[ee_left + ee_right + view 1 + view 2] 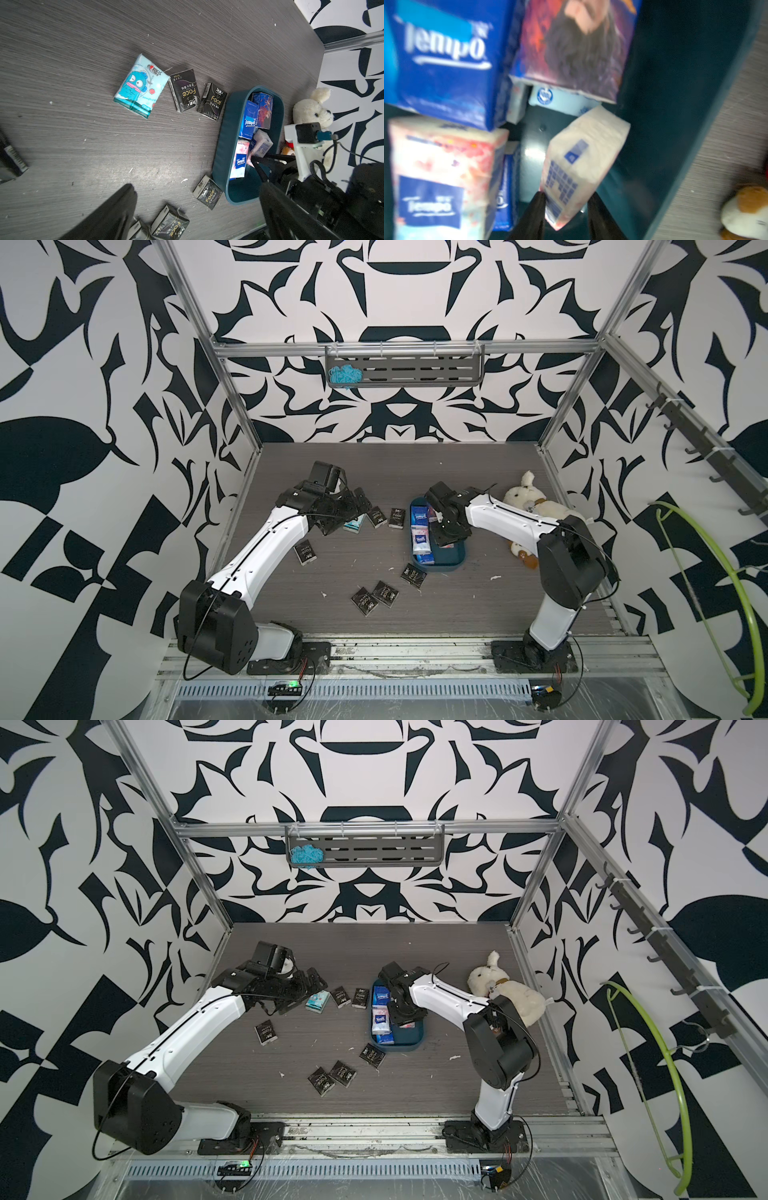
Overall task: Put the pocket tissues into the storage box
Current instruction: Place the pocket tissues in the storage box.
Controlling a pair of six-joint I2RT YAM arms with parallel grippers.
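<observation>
Right gripper (445,541) hung inside the storage box (441,570) in a top view, several pocket tissues (419,531) already there, seven left on the table (478,605). Left wrist view: left gripper (196,186) gaped empty, teal packet (141,86) ahead. Right wrist view: pink-white packet (583,158) between the right jaws; we could not tell whether pinched.

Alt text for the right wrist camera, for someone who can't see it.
A pale pinkish packet sits tilted between the black fingers of the right gripper, inside the teal storage box. Beside it are a blue Tempo packet, a pink-white Tempo packet and a purple picture packet; a plush toy shows outside the box.
</observation>
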